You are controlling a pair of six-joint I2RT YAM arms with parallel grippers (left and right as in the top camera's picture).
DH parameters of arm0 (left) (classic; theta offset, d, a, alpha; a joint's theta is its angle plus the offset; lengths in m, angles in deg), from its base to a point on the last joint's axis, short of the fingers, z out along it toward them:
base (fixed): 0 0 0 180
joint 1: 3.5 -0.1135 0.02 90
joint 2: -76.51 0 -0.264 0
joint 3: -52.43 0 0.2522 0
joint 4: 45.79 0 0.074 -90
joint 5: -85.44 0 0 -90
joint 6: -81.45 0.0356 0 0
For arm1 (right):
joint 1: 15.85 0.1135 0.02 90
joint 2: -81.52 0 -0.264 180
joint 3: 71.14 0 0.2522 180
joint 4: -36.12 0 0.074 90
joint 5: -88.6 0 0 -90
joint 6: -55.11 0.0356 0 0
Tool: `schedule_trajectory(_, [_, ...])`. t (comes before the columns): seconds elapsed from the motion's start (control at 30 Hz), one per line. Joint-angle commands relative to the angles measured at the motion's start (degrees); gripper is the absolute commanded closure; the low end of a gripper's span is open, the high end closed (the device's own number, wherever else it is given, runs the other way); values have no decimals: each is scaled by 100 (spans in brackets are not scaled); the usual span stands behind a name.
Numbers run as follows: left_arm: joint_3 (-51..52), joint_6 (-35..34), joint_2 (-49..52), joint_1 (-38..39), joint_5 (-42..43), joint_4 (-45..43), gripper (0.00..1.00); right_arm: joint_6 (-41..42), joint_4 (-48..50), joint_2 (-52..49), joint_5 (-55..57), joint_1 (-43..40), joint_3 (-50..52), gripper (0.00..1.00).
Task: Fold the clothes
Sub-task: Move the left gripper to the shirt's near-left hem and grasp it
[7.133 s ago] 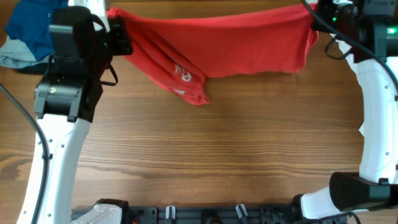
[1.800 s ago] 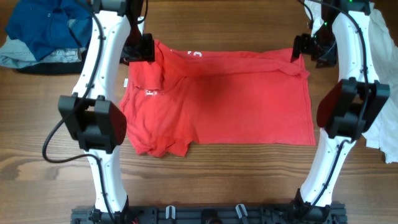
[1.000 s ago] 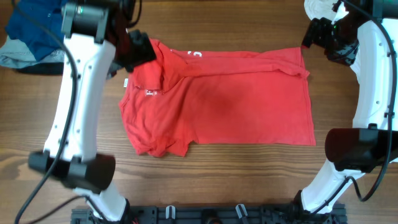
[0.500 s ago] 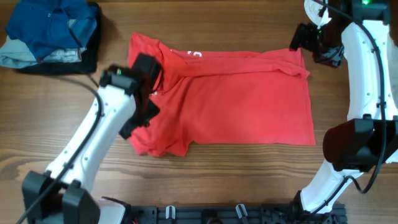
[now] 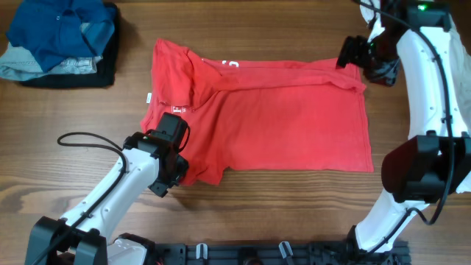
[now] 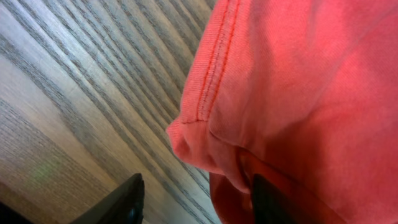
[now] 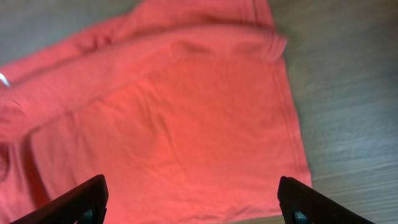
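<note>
The clothes, a red T-shirt (image 5: pixel 280 118), lie spread on the wooden table, with a fold along the top and a bit of white print (image 5: pixel 229 65) showing. The lower left corner is bunched up. My left gripper (image 5: pixel 175 147) sits low at that corner. In the left wrist view the rumpled hem (image 6: pixel 205 118) lies between the parted fingers of the left gripper (image 6: pixel 196 208), one finger against the cloth. My right gripper (image 5: pixel 347 55) hovers over the shirt's top right corner, and in the right wrist view the right gripper (image 7: pixel 196 205) is open wide above the red cloth (image 7: pixel 174 124).
A pile of blue, pale grey and black garments (image 5: pixel 59 40) lies at the back left. A black rail (image 5: pixel 243 254) runs along the table's front edge. Bare wood (image 5: pixel 294 206) shows in front of the shirt.
The left arm swung from the shirt's upper left corner down to its lower left corner, and its jaws opened partway. The right gripper shifted slightly left at the top right corner.
</note>
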Motion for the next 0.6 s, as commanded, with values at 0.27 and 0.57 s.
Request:
schedule_trajectory(0.27, [411,-66,-61,-26,179,-632,57,-114,284,74,-68,160,782,16])
schedule_trajectory(0.57, [409,1353,-612,-11,592,-741,52,-151,424,74,-68,160,782,14])
